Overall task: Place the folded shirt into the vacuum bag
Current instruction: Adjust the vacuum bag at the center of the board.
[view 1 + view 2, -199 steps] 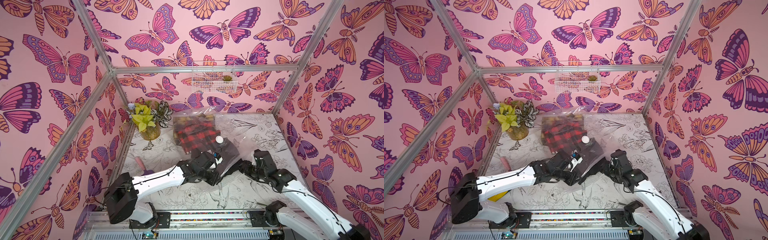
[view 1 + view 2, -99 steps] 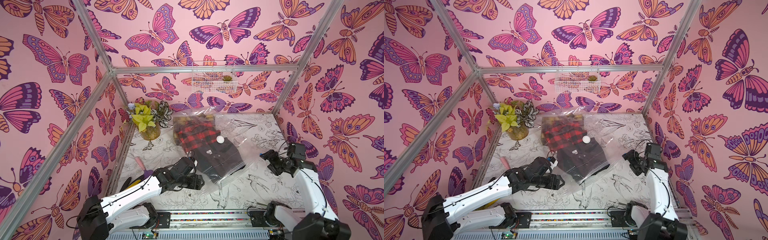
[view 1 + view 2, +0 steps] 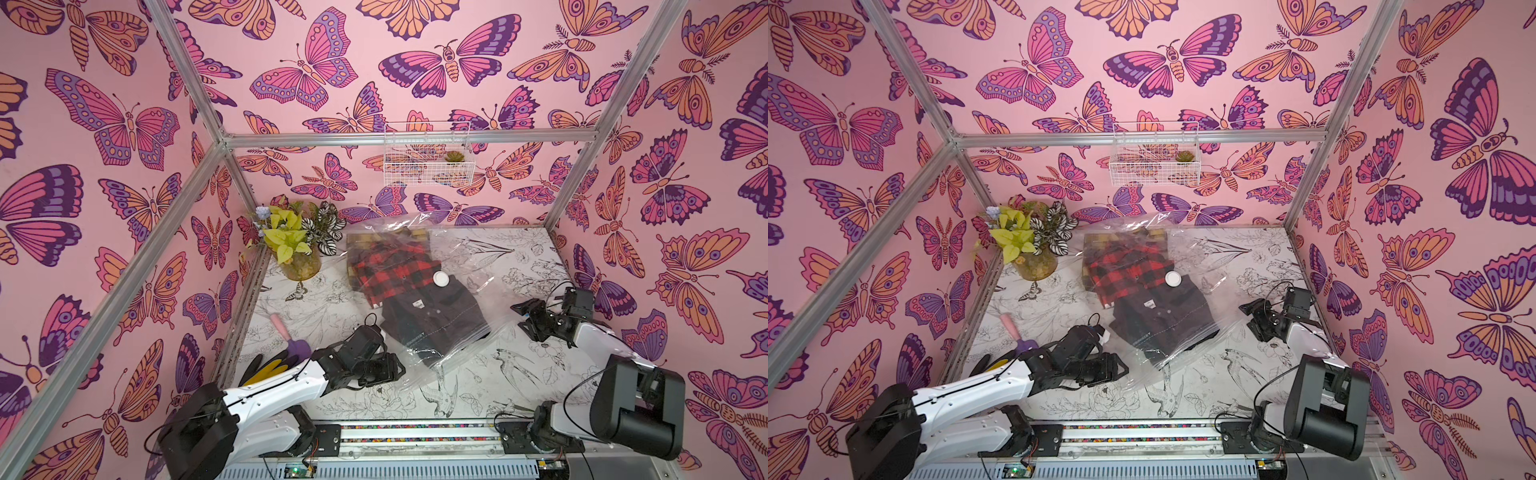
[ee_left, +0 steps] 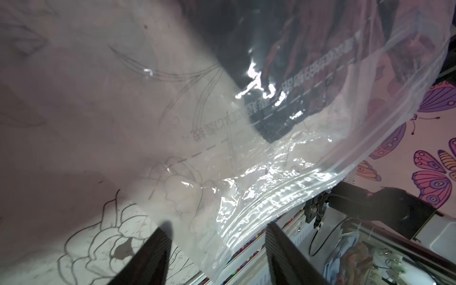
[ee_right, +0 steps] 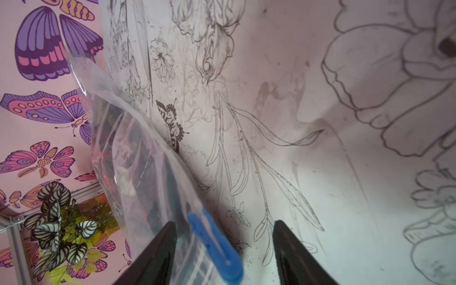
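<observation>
Left gripper (image 4: 218, 225) and right gripper (image 5: 224, 223) gape, empty. Blue clip (image 5: 217, 246) blurred between right jaws. Vacuum bag (image 3: 465, 253) holds folded shirt (image 3: 436, 320), plaid shirt (image 3: 390, 270).

The dark folded shirt (image 4: 234, 32) is blurred behind the large clear crinkly plastic vacuum bag (image 4: 283, 177) and cut off at the view's edge; the bag's printed lettering (image 4: 308, 71) cannot be read. The small blue zip slider clip (image 5: 217, 246) is blurred and partly cropped. A yellow-and-black glove (image 3: 266, 368) is half hidden by the white left arm (image 3: 270, 395)

Mirrored print (image 4: 313, 71) on vacuum bag (image 4: 283, 158), perhaps Chinese characters, illegible; shirt label (image 3: 416, 305) unreadable
</observation>
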`<state>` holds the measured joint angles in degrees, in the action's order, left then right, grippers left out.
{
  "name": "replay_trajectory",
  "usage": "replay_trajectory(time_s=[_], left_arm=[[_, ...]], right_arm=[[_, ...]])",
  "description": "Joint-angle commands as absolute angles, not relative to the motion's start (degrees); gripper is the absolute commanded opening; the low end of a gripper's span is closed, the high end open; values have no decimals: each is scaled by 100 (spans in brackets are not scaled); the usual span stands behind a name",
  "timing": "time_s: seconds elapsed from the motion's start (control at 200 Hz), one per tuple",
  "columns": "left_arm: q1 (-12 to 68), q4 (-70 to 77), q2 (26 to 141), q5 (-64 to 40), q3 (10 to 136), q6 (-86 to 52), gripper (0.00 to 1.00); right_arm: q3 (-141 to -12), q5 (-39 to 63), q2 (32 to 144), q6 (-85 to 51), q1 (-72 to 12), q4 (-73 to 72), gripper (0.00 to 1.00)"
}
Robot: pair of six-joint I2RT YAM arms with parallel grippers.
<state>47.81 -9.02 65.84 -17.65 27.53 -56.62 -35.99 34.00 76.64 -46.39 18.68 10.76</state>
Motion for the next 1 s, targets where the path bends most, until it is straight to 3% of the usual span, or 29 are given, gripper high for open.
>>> replay_trajectory(time_s=[0.0,0.14,0.225,0.305,0.365,0.521,0.716,0.866,0.996], left_arm=[[4833,-35,6885,-1993,2526,-6030,50],[4865,175,6946,-1917,2409,-6157,35],[4860,184,6830,-1822,2346,-6200,21],[4837,14,6569,-1715,2423,-6214,0],[4797,-477,6264,-1555,2704,-6143,0],[4314,-2190,5924,-1521,4268,-5368,0],[3369,-3982,6621,-1902,7553,-4203,0],[3067,-4503,7078,-2033,9255,-3924,0],[2892,-4608,7452,-2089,9848,-3855,0]], right_arm=[[-3554,3574,7862,-4808,1778,576,56],[-3402,3636,8164,-5009,1561,101,45],[-3329,3663,8252,-5144,1531,-104,29],[-3388,3664,8059,-5331,1529,-91,12],[-3589,3664,7751,-5476,1516,114,0],[-4726,3657,7307,-5971,1481,713,0],[-6861,3999,7743,-6753,1251,880,0],[-8069,4138,8042,-7117,1029,937,0],[-8699,4189,8332,-7056,1024,1184,0]])
